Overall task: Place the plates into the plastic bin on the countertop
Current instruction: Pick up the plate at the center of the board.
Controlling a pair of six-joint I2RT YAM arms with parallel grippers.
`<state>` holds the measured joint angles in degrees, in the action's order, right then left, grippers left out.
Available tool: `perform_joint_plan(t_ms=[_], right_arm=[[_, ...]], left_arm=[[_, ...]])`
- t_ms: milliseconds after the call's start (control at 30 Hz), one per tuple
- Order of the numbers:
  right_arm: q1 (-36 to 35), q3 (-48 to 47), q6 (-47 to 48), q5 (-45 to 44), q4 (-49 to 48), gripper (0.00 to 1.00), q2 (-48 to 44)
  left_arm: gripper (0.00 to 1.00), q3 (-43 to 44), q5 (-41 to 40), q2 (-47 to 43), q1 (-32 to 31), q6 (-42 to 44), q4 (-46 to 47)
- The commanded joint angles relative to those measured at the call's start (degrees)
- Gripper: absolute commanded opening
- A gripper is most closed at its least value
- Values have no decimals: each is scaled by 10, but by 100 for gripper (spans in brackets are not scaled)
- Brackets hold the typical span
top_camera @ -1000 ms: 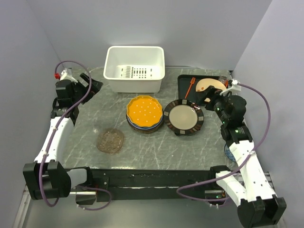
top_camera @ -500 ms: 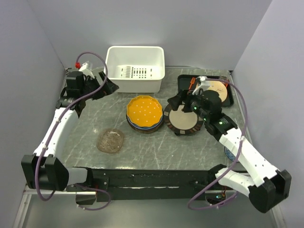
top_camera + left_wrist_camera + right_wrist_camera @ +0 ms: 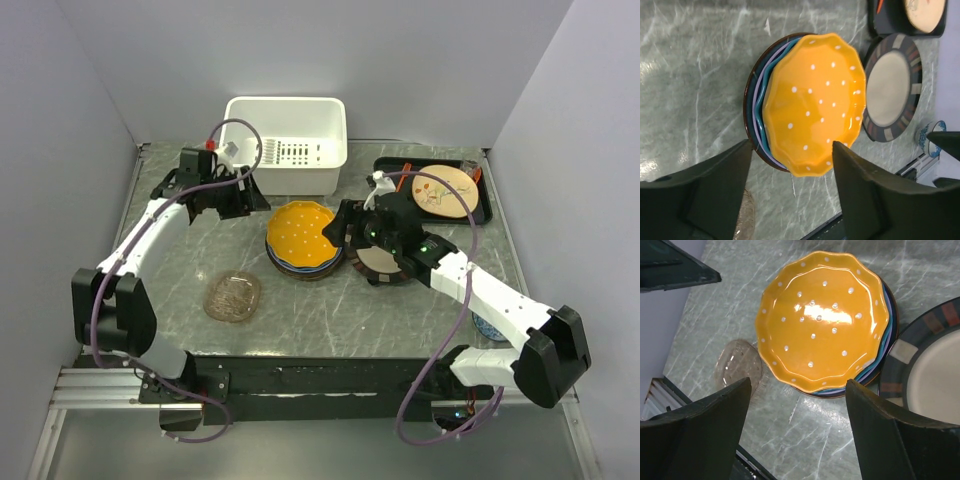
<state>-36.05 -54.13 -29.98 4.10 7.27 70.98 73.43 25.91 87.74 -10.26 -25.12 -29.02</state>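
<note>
Two plates flank the orange-topped stack (image 3: 303,233): amber glass (image 3: 233,296), dark-rimmed cream (image 3: 888,87).

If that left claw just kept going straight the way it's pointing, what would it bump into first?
Most likely the orange dotted plate on top of the stack: in its wrist view it sits right between the left gripper's open fingers. Depth is hard to judge.
</note>
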Motion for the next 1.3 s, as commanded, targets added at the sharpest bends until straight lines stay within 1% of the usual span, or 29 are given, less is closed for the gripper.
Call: perform_joint_plan(t_ms=[0,200,367,400,500,700,833,933,967,1033,1067,1167,1267], right_arm=[[-3,-22,-13,-2,-34,81,2],[-4,-13,-20,0,-40,80,6],[-3,-10,-23,-1,-40,79,10],[-3,-7,-24,-1,-41,80,9],[-3,-7,-24,-1,-41,79,11],[-4,-9,-25,3,-42,79,16],[-4,-7,-26,6,-45,79,20],[-3,-9,-26,10,-45,78,23],[-4,-8,-26,11,-45,78,25],[-3,-8,-25,11,-45,78,26],[-4,-9,-25,11,-44,78,27],[-3,-6,-24,10,-42,77,25],[-3,-4,-26,13,-43,76,25]], left_arm=[[68,9,15,30,-12,2,-9],[65,-9,15,54,-27,-15,21],[58,-9,-5,75,-43,-11,19],[55,-12,-7,77,-44,-12,20],[53,-14,-17,86,-48,-13,23],[52,-19,-51,98,-53,-14,25],[52,-16,-55,105,-54,-15,26],[44,-15,-49,117,-56,-14,27],[37,-16,-46,119,-57,-14,29],[28,-20,-43,121,-59,-18,34],[16,-19,-44,122,-61,-17,32],[1,-15,-59,115,-61,-14,24],[1,-10,-72,96,-61,-11,12]])
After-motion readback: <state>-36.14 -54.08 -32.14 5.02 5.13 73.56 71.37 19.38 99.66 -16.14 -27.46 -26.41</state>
